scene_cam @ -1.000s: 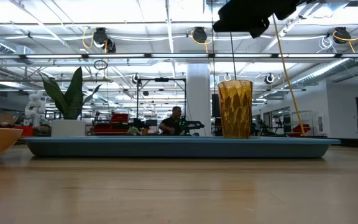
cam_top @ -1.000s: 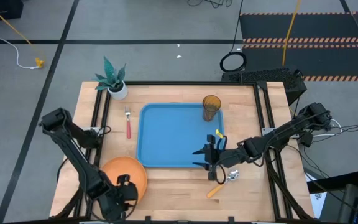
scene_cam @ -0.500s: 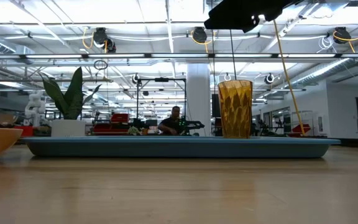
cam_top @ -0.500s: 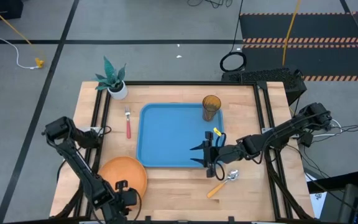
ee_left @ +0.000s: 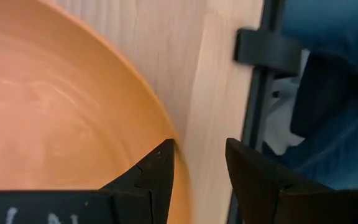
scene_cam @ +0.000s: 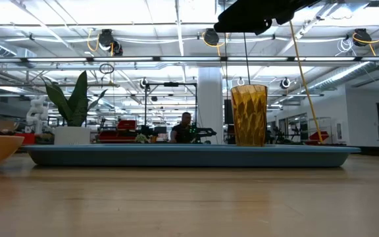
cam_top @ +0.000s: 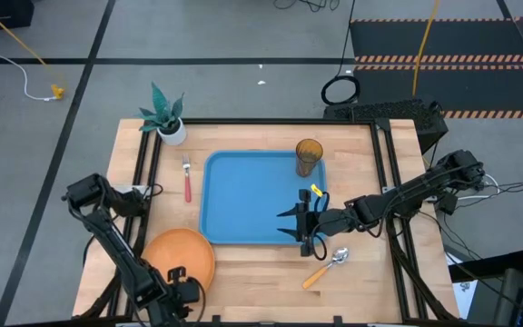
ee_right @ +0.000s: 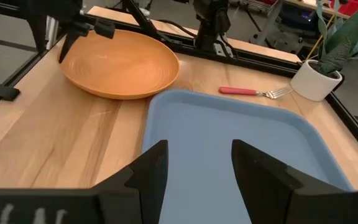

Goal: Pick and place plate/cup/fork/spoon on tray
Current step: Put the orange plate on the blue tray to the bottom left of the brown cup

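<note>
We see the left gripper (ee_left: pixel 194 165) at the worktop's (cam_top: pixel 252 272) near edge, jaws parted a little astride the rim of the plate (cam_top: pixel 182 255), one finger inside the plate and one outside; we cannot tell whether they touch it. The right gripper (ee_right: pixel 194 165) hangs above the tray's (cam_top: pixel 243 200) right near corner, jaws open and empty. The cup (cam_top: pixel 309 156) stands upright in the tray's far right corner. The spoon (cam_top: pixel 327 266) lies on the wood just off the tray's near right corner. The fork (cam_top: pixel 187 181) rests left of the tray, near the plant (cam_top: pixel 167 116).
</note>
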`<action>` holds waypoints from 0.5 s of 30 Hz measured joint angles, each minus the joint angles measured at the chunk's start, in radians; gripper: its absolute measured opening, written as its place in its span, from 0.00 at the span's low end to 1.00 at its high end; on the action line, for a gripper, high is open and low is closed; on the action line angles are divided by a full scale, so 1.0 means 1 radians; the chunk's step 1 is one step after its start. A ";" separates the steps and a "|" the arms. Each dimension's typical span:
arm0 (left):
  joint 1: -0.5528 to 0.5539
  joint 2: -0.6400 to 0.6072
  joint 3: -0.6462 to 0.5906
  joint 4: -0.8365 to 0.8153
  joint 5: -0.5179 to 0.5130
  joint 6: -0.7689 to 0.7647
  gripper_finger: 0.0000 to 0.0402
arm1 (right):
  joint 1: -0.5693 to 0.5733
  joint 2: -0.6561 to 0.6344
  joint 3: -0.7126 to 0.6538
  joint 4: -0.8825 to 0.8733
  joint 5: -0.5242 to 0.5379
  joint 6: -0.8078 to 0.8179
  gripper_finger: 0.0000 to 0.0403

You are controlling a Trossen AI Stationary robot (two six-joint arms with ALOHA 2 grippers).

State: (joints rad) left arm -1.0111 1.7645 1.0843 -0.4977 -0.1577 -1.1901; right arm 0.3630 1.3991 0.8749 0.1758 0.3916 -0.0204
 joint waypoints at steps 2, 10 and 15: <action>0.000 0.015 0.000 0.000 0.001 0.003 0.37 | 0.000 0.000 0.000 0.000 0.000 -0.001 0.42; 0.000 0.037 0.000 -0.002 -0.006 0.026 0.35 | 0.000 0.000 0.000 0.000 0.000 -0.003 0.42; 0.000 0.037 0.000 -0.049 -0.019 0.018 0.22 | 0.000 0.000 0.000 0.000 0.000 -0.003 0.42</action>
State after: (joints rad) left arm -1.0112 1.8019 1.0840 -0.5466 -0.1767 -1.1720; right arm 0.3634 1.3991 0.8749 0.1761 0.3912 -0.0235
